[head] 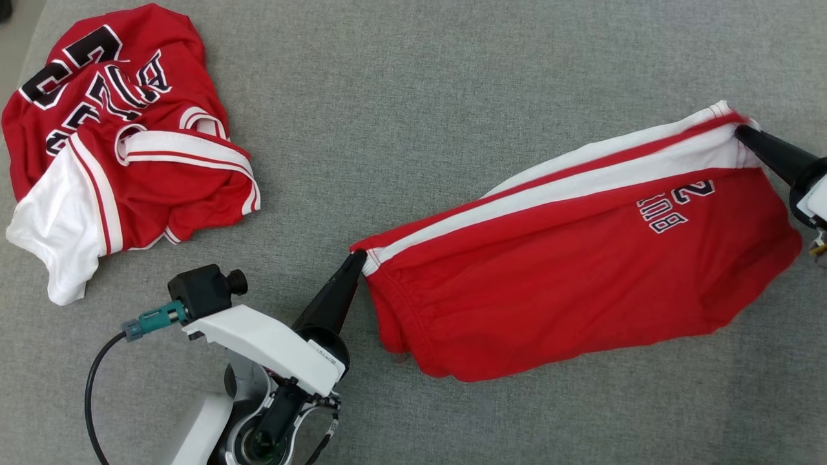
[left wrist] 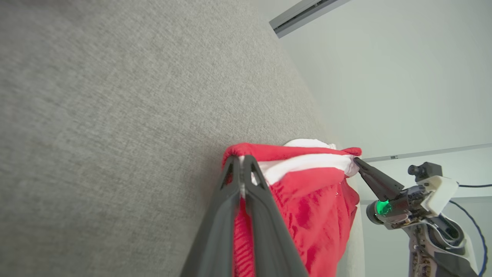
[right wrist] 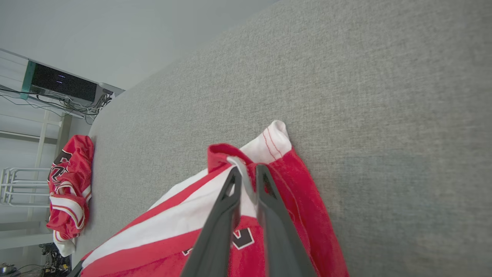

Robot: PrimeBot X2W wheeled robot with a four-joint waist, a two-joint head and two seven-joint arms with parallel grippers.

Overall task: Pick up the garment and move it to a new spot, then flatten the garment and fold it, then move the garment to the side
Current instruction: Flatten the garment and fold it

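The garment [head: 568, 284] is a pair of red shorts with white side stripes and a dark number print, stretched between my two grippers above the grey surface. My left gripper [head: 359, 257] is shut on its left corner, by the waistband; in the left wrist view my left gripper [left wrist: 242, 161] pinches the red and white hem of the garment [left wrist: 307, 192]. My right gripper [head: 740, 130] is shut on the far right corner; in the right wrist view my right gripper [right wrist: 246, 169] clamps the white band of the garment [right wrist: 184, 227]. The cloth's upper edge is taut between the two grips.
A crumpled red and white jersey [head: 123, 142] with dark lettering lies at the far left of the grey fabric surface [head: 413, 97]; the same jersey [right wrist: 69, 192] shows near the surface's edge. A shelf with electronics [right wrist: 61, 82] stands beyond that edge.
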